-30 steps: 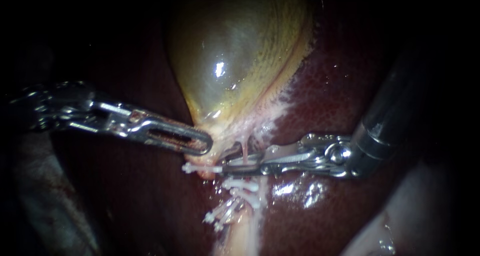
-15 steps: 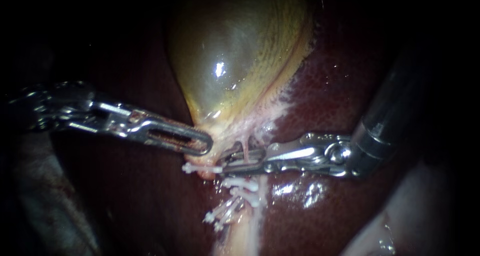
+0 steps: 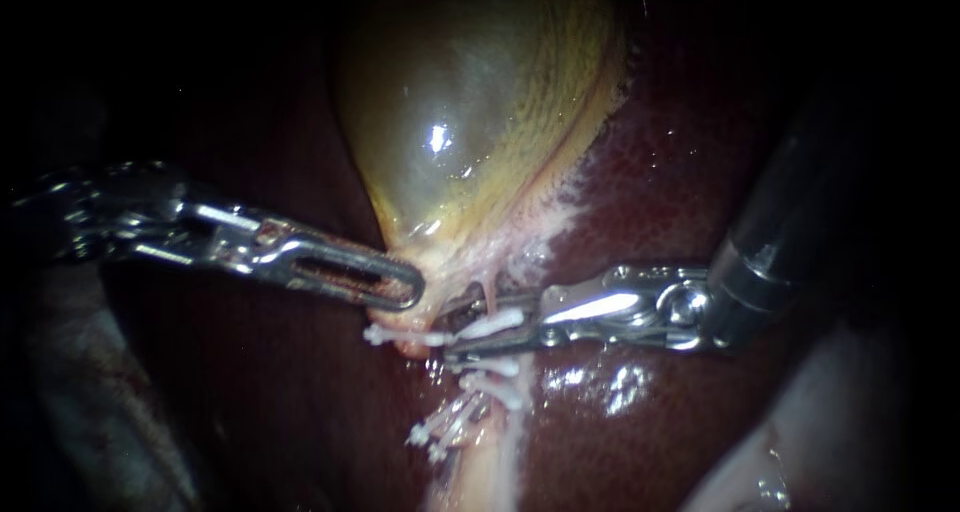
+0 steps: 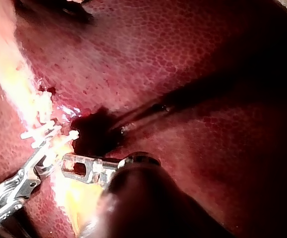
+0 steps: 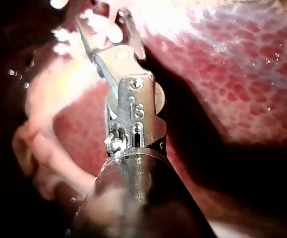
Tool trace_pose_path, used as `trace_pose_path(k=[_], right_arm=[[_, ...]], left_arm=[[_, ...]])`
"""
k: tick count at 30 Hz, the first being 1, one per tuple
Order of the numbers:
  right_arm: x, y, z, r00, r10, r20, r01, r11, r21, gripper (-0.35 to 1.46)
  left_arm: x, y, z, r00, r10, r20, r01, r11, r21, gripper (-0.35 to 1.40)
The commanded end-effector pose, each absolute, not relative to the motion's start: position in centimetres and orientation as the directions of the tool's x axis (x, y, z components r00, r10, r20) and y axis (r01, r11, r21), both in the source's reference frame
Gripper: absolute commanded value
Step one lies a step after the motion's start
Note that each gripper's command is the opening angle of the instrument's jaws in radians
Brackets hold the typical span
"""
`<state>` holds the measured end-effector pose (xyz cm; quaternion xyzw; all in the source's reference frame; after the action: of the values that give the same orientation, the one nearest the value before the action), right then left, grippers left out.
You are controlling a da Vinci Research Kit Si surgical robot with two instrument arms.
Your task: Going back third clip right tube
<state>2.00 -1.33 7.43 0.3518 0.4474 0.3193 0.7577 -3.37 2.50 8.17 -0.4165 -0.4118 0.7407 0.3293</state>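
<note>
The gallbladder [image 3: 470, 122] hangs over dark red liver [image 3: 650, 192]. My left instrument [image 3: 405, 292] comes in from the left, its slotted jaws shut on the gallbladder's narrow lower end. My right instrument [image 3: 446, 336] lies level from the right. Its jaws stand open around a white clip [image 3: 495, 324] that sits on a thin pink tube [image 3: 490, 294]. Another clip [image 3: 400, 335] lies just left of the jaw tips, and more clips [image 3: 490, 368] sit lower on the pale stalk. In the right wrist view the open jaws [image 5: 104, 22] show white between them.
A pale stalk of tissue [image 3: 490, 462] runs down from the clips. Wet glints lie on the liver under the right instrument's shaft. In the left wrist view the right instrument [image 4: 44, 148] reaches the clips [image 4: 39, 131] just beside my left instrument's jaws [image 4: 76, 166].
The right instrument's jaws, pressed together across the tube before, have spread apart, and a white clip now shows between them. Its shaft has drawn slightly to the right. The left instrument holds still.
</note>
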Motion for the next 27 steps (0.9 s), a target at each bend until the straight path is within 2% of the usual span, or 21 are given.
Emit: trace_pose_path(k=[1,7,27], right_arm=[[2.00,-1.33,7.42,0.393,0.798,-0.457,-0.167,0.551,0.818,0.48],[1.98,-1.34,7.41,0.395,0.794,-0.462,-0.164,0.556,0.815,0.49],[1.92,-1.33,7.35,0.395,0.736,-0.549,-0.116,0.633,0.765,0.53]], left_arm=[[-3.37,2.50,8.17,-0.436,0.831,-0.346,-0.144,-0.444,-0.884,-0.35],[-3.36,2.50,8.17,-0.437,0.831,-0.346,-0.144,-0.444,-0.884,-0.35],[-3.34,2.49,8.17,-0.437,0.830,-0.346,-0.143,-0.444,-0.885,-0.35]])
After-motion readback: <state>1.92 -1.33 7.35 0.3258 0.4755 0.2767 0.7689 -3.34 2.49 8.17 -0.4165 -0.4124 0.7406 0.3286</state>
